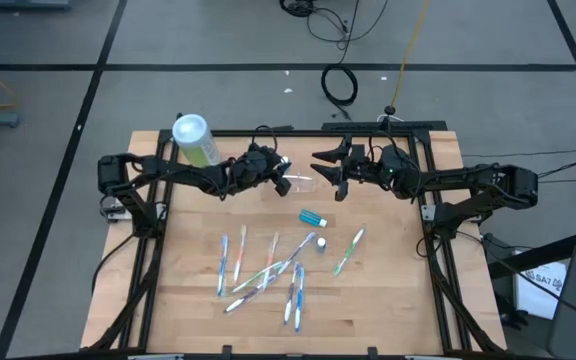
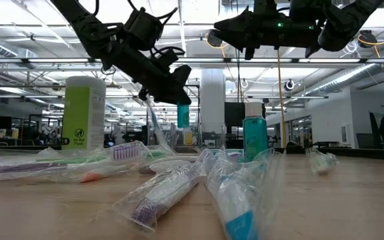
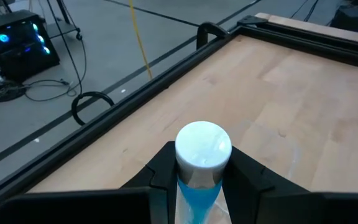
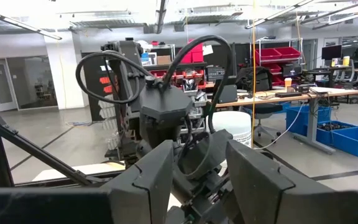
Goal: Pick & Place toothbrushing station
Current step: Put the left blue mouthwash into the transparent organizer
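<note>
Tube [image 3: 202,163] between left gripper [image 3: 202,180] fingers

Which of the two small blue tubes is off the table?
The blue white-capped tube gripped in the left hand, held in the air; the other blue tube rests on the wooden table near the wrapped toothbrushes.
</note>
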`<state>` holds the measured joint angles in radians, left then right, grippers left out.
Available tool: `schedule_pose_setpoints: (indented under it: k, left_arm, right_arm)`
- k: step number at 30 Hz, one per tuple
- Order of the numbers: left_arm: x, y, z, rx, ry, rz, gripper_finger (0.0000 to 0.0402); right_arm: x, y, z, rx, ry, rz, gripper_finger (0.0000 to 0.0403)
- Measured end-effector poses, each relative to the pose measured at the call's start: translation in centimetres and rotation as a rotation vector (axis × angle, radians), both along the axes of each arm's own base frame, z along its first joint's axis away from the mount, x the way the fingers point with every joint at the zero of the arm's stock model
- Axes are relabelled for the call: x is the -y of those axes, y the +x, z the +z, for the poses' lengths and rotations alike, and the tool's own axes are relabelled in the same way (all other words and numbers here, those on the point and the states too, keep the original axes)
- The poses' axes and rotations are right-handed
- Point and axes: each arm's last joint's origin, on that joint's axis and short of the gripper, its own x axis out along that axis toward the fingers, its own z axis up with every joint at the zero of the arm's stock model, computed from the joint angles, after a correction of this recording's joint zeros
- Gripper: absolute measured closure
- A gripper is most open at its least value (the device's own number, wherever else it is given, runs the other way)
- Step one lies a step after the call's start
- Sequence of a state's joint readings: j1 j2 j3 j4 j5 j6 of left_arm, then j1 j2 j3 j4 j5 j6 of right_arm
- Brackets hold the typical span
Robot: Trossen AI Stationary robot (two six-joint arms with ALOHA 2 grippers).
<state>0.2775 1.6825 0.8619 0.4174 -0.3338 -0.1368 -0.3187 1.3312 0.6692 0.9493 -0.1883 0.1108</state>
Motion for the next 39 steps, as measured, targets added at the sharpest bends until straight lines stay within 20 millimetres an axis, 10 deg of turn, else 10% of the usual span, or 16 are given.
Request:
schedule_pose_setpoints:
  k: [39]
  left_arm:
    - [-0.25,-0.04,-0.73,-0.011,-0.045,0.033,0.0283]
  right_arm:
    - [0.0,-0.01,0.01,0.001,0.0,0.0,0.0261]
